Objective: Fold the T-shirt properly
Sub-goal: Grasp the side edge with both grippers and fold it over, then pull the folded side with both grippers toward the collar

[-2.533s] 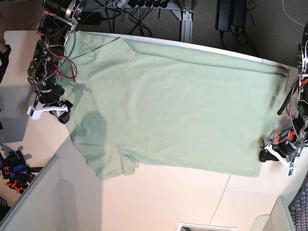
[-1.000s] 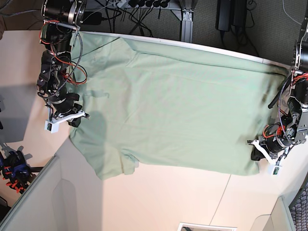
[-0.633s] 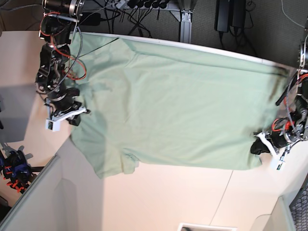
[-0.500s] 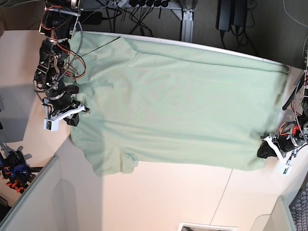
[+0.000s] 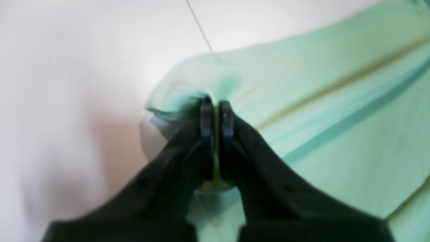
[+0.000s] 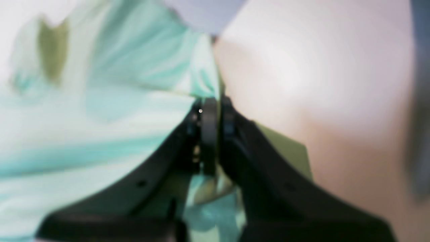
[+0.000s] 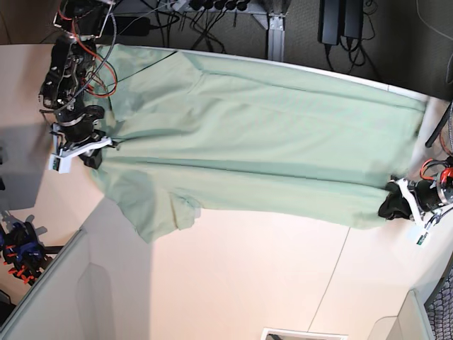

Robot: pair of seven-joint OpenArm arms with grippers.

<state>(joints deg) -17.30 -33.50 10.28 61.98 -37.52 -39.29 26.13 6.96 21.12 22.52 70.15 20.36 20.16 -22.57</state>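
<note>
The T-shirt [image 7: 262, 149] lay spread across the table [image 7: 233, 283], running almost the full length of its far edge from the one end to the other, with the near half of the table bare. It read as light, limp cloth: soft, no stiffness, likely to sag and drag wherever unsupported, and prone to slipping out of a shallow pinch, so best taken at hems, seams or corners where layers double up. A sleeve [image 7: 159, 212] hung loose toward the near side and would probably flop if the cloth were lifted. The left gripper [image 5: 216, 111] was closed tight on a bunched corner of the shirt by the table's end, fabric puckered up around the fingertips [image 5: 206, 116] with no visible gap. The right gripper [image 6: 215, 114] was likewise clamped shut on the shirt's edge at the opposite end, cloth pinched between the jaws and trailing below them; that wrist view was blurred, so exactly which part of the hem was unclear. Held at both ends, the shirt looked pulled fairly taut along its length, with long creases running end to end.
</note>
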